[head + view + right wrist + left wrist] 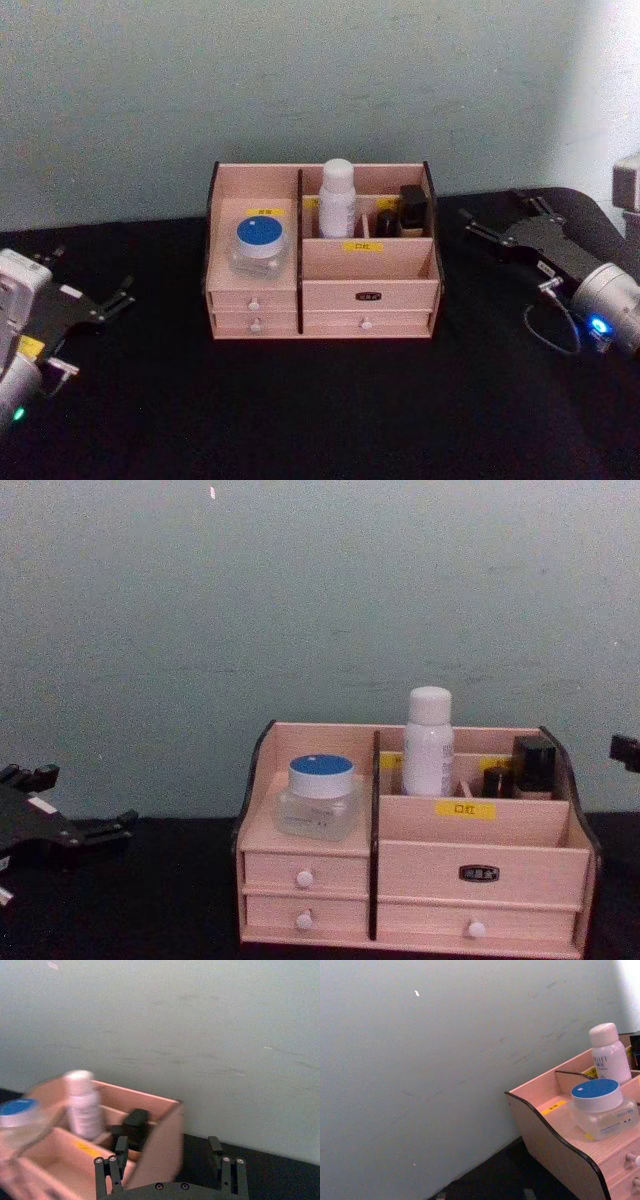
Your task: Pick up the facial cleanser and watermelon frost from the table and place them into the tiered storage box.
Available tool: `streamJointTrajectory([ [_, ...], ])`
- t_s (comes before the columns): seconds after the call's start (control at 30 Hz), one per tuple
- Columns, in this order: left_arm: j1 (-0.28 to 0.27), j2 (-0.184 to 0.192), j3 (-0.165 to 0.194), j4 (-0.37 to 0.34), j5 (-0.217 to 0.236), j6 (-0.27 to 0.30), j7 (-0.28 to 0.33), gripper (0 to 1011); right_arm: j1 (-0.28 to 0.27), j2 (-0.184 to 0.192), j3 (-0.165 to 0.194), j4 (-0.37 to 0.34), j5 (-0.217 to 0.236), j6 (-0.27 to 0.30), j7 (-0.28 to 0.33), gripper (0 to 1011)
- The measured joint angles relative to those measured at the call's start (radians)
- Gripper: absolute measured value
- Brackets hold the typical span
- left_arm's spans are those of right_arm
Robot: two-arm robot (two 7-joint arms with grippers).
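Facial cleanser [337,197] and watermelon frost [260,246] inside tiered storage box [370,280] — left claw [112,300], right claw [497,222] both apart, empty.

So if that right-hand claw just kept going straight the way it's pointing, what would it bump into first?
Probably the tiered storage box. The right gripper, open and empty, aims toward the box's right side wall, which lies just beyond its fingertips in the right wrist view. Depth is unclear, so it might graze the wall's edge rather than hit squarely.

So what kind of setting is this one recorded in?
Probably a lab tabletop staged as a vanity: a black-covered table against a bare pale wall, with a tiered storage box holding toiletries.
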Motion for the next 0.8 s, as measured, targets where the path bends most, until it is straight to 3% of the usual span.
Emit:
streamJointTrajectory([
  [0.07, 0.000, 0.000, 0.000, 0.000, 0.000, 0.000, 0.000, 1001, -0.004, -0.033, 0.002, 0.011, -0.066, -0.014, -0.107, 1002],
  [0.1, 0.000, 0.000, 0.000, 0.000, 0.000, 0.000, 0.000, 1001, -0.004, -0.033, 0.002, 0.011, -0.066, -0.014, -0.107, 1003],
  [0.23, 0.000, 0.000, 0.000, 0.000, 0.000, 0.000, 0.000, 1001, -0.001, -0.087, -0.007, 0.047, -0.171, -0.034, -0.256, 1002],
  [0.43, 0.000, 0.000, 0.000, 0.000, 0.000, 0.000, 0.000, 1001, 0.018, -0.160, -0.027, 0.137, -0.283, -0.042, -0.405, 1002],
  [0.63, 0.000, 0.000, 0.000, 0.000, 0.000, 0.000, 0.000, 1001, 0.035, -0.207, -0.041, 0.210, -0.356, -0.044, -0.483, 1002],
  [0.8, 0.000, 0.000, 0.000, 0.000, 0.000, 0.000, 0.000, 1001, 0.042, -0.221, -0.040, 0.234, -0.371, -0.044, -0.491, 1002],
])
